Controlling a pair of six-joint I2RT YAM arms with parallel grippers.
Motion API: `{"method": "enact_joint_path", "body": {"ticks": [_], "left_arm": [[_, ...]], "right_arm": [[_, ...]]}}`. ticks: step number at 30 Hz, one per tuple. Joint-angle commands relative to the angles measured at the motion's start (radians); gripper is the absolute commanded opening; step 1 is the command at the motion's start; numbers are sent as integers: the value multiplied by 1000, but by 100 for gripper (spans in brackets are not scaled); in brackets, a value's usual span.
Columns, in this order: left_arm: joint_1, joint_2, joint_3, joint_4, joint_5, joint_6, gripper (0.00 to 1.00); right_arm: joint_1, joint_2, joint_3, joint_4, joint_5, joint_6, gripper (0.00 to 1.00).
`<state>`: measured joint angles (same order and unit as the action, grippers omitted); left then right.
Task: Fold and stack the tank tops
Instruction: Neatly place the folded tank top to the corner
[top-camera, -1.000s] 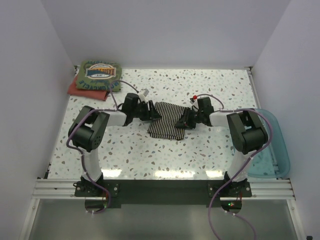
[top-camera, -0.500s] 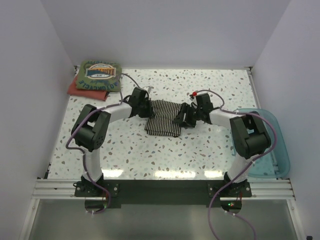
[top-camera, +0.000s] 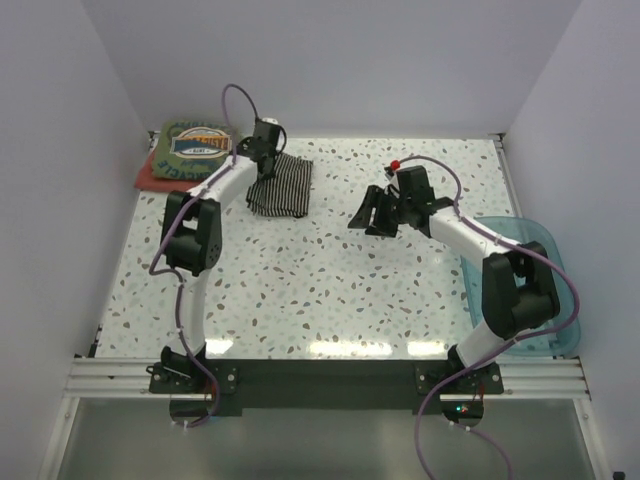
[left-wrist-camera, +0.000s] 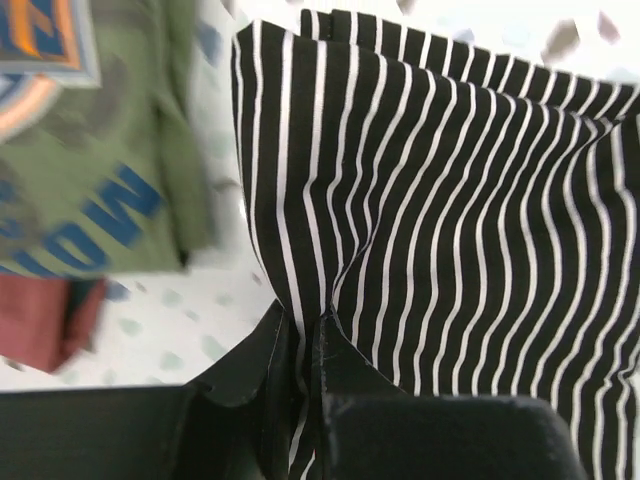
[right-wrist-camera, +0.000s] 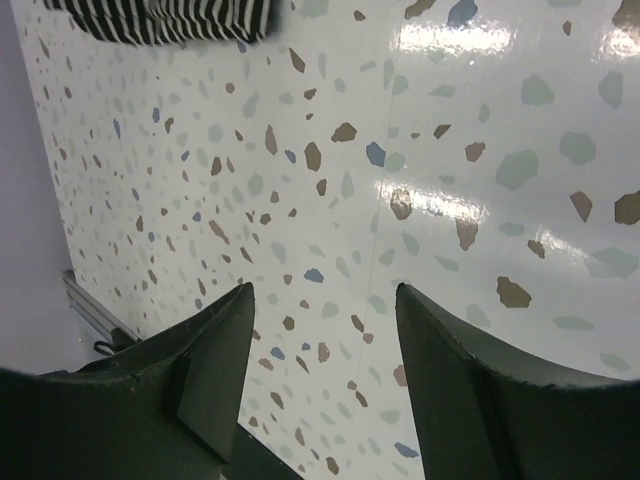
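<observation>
Pinching an edge of the black-and-white striped tank top (left-wrist-camera: 450, 200), the left gripper (left-wrist-camera: 304, 335) has its jaws pressed together on the cloth. This folded top is at the far left part of the speckled table (top-camera: 330, 290), just beside the olive green tank top (top-camera: 197, 150), which sits on a red one (top-camera: 148, 180). The right gripper (top-camera: 378, 212) hangs over the table with fingers spread, well apart from the striped cloth. A blue basket (top-camera: 560, 300) stands at the right edge.
</observation>
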<state>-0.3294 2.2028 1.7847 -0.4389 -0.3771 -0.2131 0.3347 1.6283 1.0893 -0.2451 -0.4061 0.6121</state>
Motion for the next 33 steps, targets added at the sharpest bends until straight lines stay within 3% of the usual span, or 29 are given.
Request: {"method": "enact_joint_path", "body": {"ticks": [1,11,22,30,32,33], "left_arm": [[47,38,163,-30,-89,124,0],[216,110,462,-49,71,179,0],[473,110,435,42,273,32,0],[512,159,404,85,337,-45,0],[526,172,400,88,357,-84,12],[533,170,395,86,350,-100,26]], "right_arm": [[4,-24,32,-59,18,-25,62],[7,-2,75,-89,20,-46,61],[20,44,90,-82,27,-51,59],[23,64,73,-69,38,-54,59],[23,62,73,-77,46,-61,59],[23,61,75,-83,53,-64,59]]}}
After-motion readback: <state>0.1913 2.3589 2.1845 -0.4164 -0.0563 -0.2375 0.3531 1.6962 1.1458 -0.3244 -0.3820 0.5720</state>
